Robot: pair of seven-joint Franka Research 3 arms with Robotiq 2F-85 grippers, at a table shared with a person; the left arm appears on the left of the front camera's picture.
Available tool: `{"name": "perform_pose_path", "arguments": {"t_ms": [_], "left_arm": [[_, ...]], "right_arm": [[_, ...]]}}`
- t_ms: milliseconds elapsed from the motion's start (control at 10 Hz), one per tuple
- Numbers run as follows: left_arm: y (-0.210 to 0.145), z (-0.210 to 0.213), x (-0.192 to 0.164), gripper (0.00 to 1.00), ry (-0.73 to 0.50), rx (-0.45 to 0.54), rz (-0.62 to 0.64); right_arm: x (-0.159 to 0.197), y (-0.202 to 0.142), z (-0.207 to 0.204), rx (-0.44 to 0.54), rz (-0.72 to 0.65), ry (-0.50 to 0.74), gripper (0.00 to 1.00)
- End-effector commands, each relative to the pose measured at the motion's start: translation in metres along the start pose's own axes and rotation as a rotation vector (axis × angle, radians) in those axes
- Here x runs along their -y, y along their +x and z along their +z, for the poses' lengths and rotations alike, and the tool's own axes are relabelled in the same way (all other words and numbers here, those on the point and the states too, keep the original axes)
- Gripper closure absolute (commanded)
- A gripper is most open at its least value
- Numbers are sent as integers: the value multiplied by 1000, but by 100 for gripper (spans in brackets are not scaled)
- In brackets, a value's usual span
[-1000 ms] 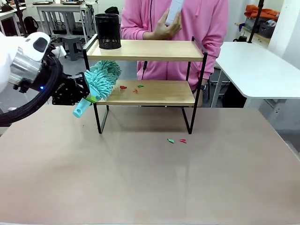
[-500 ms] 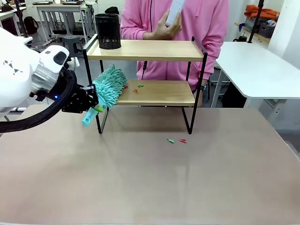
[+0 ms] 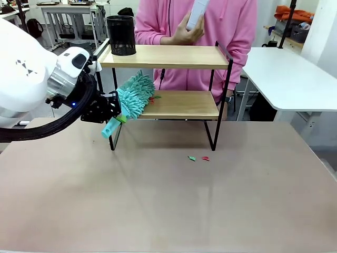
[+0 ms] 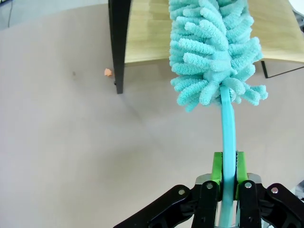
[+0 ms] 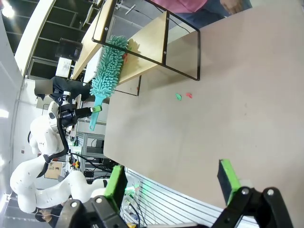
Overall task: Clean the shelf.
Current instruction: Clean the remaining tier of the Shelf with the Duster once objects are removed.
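The shelf (image 3: 168,56) stands at the table's far side, also seen as the shelf (image 5: 142,57) in the right wrist view. My left gripper (image 3: 116,115) is shut on the handle of a teal fluffy duster (image 3: 136,94), whose head lies over the left end of the lower board (image 3: 181,104). Small red and green scraps (image 3: 154,98) lie on that board just right of the head. In the left wrist view my left gripper (image 4: 229,170) clamps the handle, and the duster head (image 4: 213,47) rests over the board (image 4: 147,28). My right gripper (image 5: 172,180) hangs open above the table, nothing between its fingers.
A black mesh cup (image 3: 120,35) stands on the top board's left end. Behind the shelf a person in pink holds a white bottle (image 3: 196,13). A green and a red scrap (image 3: 198,158) lie on the table before the shelf. An orange scrap (image 4: 108,72) lies by a shelf leg.
My left arm has moved right with the duster, sweeping its head along the lower board toward the scraps. The person and the scraps on the table have stayed put.
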State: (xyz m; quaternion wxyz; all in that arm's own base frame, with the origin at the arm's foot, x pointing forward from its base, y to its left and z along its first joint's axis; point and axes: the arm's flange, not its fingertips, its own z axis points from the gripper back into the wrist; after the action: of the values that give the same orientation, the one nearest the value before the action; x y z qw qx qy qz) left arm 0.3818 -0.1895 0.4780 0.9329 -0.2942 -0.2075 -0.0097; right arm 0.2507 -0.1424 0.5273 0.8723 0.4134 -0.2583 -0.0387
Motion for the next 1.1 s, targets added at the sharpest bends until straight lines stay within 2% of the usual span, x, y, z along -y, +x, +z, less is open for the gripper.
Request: {"name": "perform_pose_path", "arguments": {"t_ms": [0, 400, 500, 600, 900, 1000], "left_arm": [[9, -11, 4, 88, -8, -15, -22], [24, -28, 19, 88, -2, -30, -34], [24, -28, 23, 88, -27, -39, -64], [22, -26, 26, 88, -69, -93, -113], [13, -26, 33, 88, -87, -231, -293], [13, -25, 34, 88, -76, -226, -312]], "right_arm": [[1, 0, -1, 11, 25, 24, 0], [1, 0, -1, 11, 25, 24, 0], [1, 0, -1, 11, 25, 24, 0], [1, 0, -1, 11, 25, 24, 0], [1, 0, -1, 11, 25, 24, 0], [1, 0, -1, 11, 25, 24, 0]]}}
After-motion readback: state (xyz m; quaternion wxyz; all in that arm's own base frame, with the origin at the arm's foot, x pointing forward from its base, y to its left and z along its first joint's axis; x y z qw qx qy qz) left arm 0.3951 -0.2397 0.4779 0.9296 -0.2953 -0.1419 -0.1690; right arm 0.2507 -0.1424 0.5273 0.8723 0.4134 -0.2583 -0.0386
